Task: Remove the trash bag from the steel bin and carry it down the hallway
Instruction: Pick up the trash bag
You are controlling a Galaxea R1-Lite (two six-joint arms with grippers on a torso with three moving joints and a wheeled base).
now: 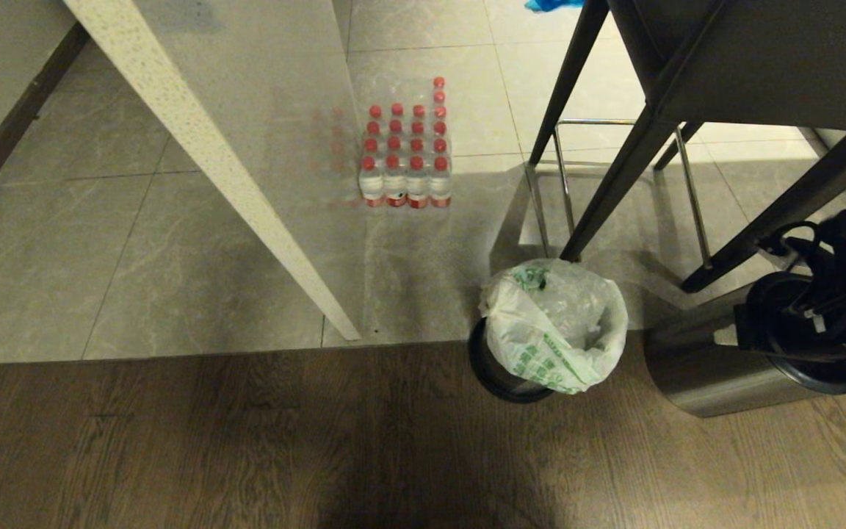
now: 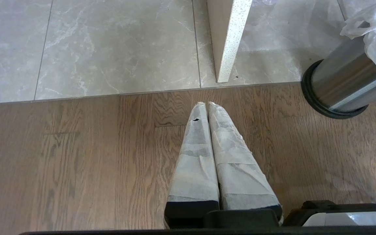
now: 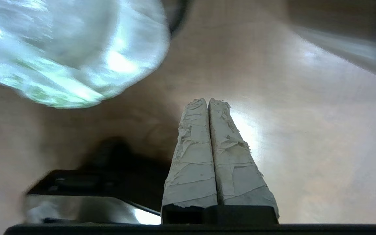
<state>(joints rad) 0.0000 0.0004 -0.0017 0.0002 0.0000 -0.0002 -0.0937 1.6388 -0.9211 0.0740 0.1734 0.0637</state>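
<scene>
While motion blurs the trash bag (image 3: 67,52), right fingers (image 3: 191,156) press together.

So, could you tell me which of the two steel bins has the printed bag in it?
The smaller steel bin at the tile edge holds the trash bag, white with green print. The larger bin to its right has only dark gear over its mouth.

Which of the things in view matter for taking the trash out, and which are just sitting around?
For the job:
- trash bag
- steel bin that it lines
- right gripper, shut, empty

Just around:
- pack of water bottles
- second steel bin
- stool
</scene>
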